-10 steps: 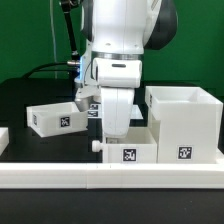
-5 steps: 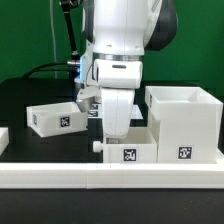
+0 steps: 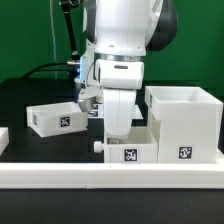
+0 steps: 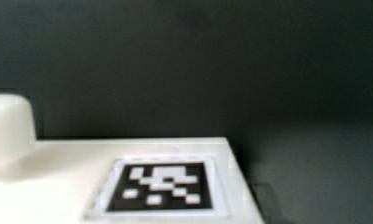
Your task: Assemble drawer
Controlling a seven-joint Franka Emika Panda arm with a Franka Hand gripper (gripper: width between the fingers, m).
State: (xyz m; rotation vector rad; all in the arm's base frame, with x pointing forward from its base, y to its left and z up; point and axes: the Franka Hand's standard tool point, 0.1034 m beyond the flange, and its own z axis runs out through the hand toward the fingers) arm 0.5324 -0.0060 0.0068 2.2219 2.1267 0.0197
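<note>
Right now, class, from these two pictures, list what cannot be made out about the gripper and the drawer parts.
Gripper: exterior view, fingertips hidden behind the front tray; open or shut unclear.
Housing: exterior view, own walls hide its inside.
White piece: cut off by exterior view's left edge.

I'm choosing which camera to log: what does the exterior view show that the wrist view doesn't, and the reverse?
Only the exterior view: the tall housing, the tray at that view's left, the border rail and the gripper, fingertips hidden. Only the wrist view: nothing else. Both: the dark table and a white tagged tray, probably the same middle one, with its round knob.
</note>
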